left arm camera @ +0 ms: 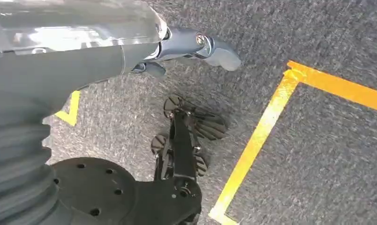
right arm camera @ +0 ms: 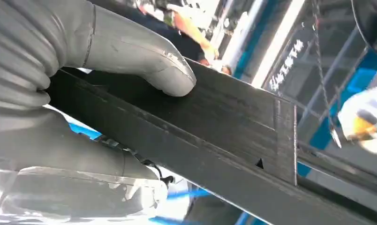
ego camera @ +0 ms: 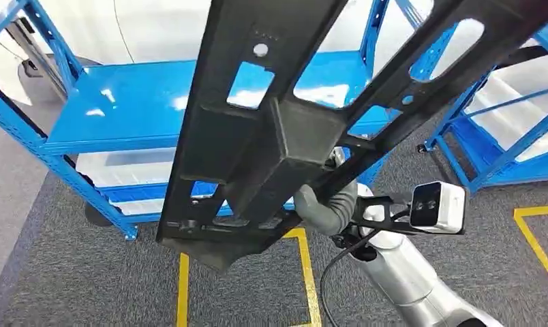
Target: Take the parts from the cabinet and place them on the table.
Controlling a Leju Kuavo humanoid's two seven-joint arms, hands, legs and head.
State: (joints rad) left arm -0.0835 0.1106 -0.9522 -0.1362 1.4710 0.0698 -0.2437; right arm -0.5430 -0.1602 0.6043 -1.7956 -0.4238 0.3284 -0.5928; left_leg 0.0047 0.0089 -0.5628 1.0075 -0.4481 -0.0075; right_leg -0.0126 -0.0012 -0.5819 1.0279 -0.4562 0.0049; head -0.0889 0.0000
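Black slotted part (ego camera: pixel 285 129), right hand (ego camera: pixel 326 204) gripping

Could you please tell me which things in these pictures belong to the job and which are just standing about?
Part of the job:
- black frame part, with cut-out openings
- right hand, gripping the part
- blue shelving rack, behind the part

Not part of it:
- left hand, holding nothing, over the carpet
- second blue rack
- yellow floor tape
- grey carpet
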